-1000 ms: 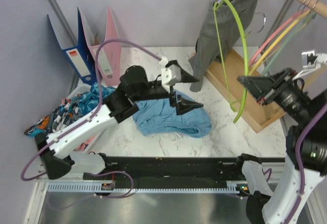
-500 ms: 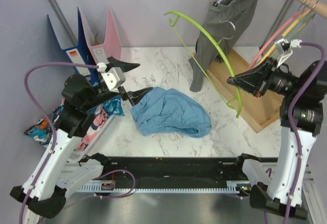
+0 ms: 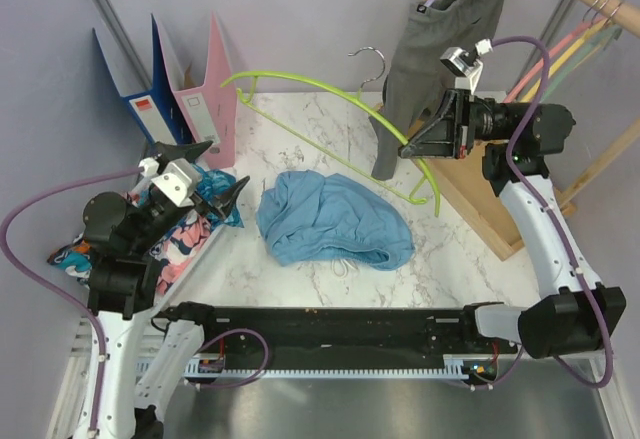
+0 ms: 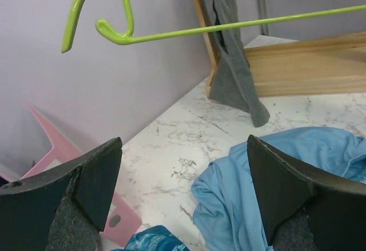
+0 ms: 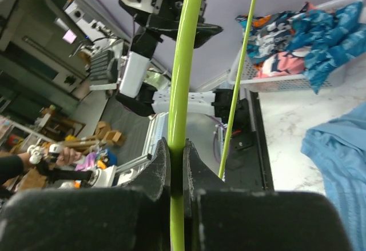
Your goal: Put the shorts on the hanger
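On table (image 3: 300, 134), shorts (image 3: 335, 221) apart; right tool (image 3: 407, 149) grips hanger (image 5: 186, 62)

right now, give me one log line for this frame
right gripper: shut on hanger, held above table | left gripper: open, empty | shorts: heaped on table, not on hanger

The marble worktop (image 3: 310, 129) carries a blue binder (image 3: 140, 99) and a pink binder (image 3: 218, 84), upright by the back wall. At left, patterned clothes (image 3: 195, 214) fill a white basket (image 5: 286, 81). At right, a grey garment (image 3: 425, 59) hangs on a wooden rack (image 3: 485, 194), beside pink and yellow hangers (image 3: 557, 56).
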Robot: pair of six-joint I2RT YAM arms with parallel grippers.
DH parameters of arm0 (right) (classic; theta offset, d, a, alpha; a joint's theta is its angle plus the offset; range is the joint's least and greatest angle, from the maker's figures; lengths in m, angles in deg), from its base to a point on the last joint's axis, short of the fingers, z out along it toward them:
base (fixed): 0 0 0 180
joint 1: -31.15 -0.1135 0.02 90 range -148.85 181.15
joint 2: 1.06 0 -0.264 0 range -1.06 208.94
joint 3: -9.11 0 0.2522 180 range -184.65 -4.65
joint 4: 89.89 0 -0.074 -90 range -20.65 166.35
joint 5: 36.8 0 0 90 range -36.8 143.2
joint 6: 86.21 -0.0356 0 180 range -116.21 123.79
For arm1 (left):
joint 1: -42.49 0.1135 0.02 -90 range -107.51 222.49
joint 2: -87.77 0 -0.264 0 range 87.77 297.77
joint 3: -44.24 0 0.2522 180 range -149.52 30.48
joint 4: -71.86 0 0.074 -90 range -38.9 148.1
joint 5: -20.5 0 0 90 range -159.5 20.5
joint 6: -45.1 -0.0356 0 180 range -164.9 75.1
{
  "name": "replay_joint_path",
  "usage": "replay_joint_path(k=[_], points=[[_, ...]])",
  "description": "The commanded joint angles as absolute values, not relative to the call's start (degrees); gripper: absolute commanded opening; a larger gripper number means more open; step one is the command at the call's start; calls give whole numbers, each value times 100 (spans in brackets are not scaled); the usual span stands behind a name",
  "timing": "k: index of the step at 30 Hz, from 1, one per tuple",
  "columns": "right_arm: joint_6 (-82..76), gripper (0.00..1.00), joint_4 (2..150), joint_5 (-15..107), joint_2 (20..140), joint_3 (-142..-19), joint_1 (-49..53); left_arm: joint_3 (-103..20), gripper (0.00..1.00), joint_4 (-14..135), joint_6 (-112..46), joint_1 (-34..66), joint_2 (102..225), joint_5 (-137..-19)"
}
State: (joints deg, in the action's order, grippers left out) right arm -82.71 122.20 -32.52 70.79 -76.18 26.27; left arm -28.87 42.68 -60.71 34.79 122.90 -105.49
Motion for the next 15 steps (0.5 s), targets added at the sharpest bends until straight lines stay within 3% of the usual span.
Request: replay_joint_path(k=[1,4,7,10,15], points=[[-8413,0,12753,-2979,7302,-8155,2027,-2832,96,4386,-5678,3888,12134,-10237],[-7431,0,10710,-2417,7487,-8532,1535,-2823,97,4386,-5519,4011,12038,-10377],[-4192,0,5572,-1197,7820,-10435,929,-2858,96,4307,-5553,4021,11923,-10763],[-3717,0,5405,-324,7979,-10915,892,-3077,97,4167,-5703,4021,11862,-10782],[-1053,0,3445,1472,8340,-10978,612,-3718,97,3562,-5729,4021,11984,-10746]])
